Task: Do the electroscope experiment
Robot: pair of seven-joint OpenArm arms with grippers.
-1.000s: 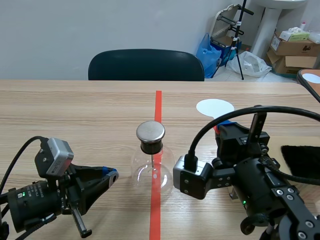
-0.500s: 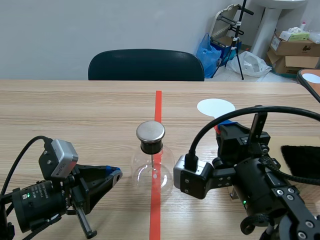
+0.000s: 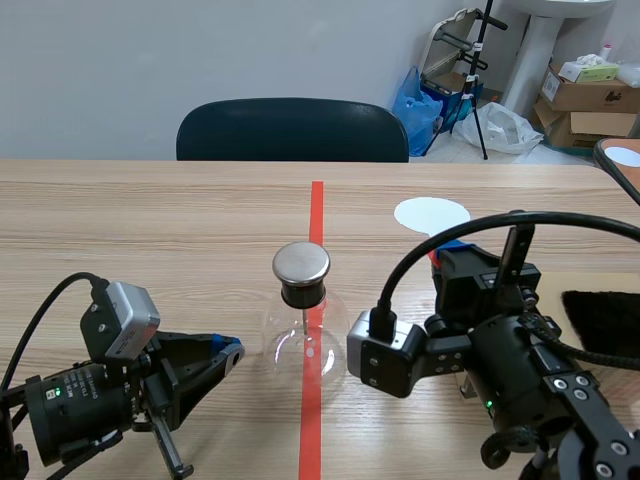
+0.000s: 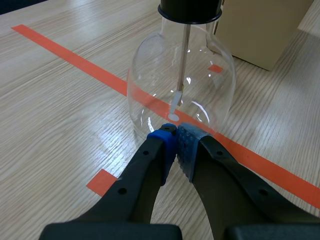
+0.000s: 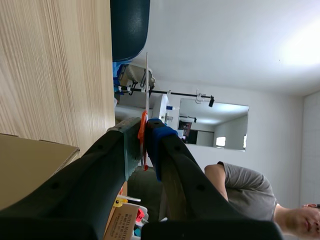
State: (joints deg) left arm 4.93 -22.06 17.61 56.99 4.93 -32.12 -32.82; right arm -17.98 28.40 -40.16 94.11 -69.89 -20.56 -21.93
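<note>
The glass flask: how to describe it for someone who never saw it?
On the wooden table, follow the orange-red tape line. The flask stands on it, ahead of the left pincer. Only it is clear glass, with a black stopper and metal cap.

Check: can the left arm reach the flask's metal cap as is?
Probably yes. The left tool, shut, lies low by the flask base with nothing between; the metal cap is bare on top, and the right tool, holding the white disc, is off to the other side. It would need to rise.
</note>
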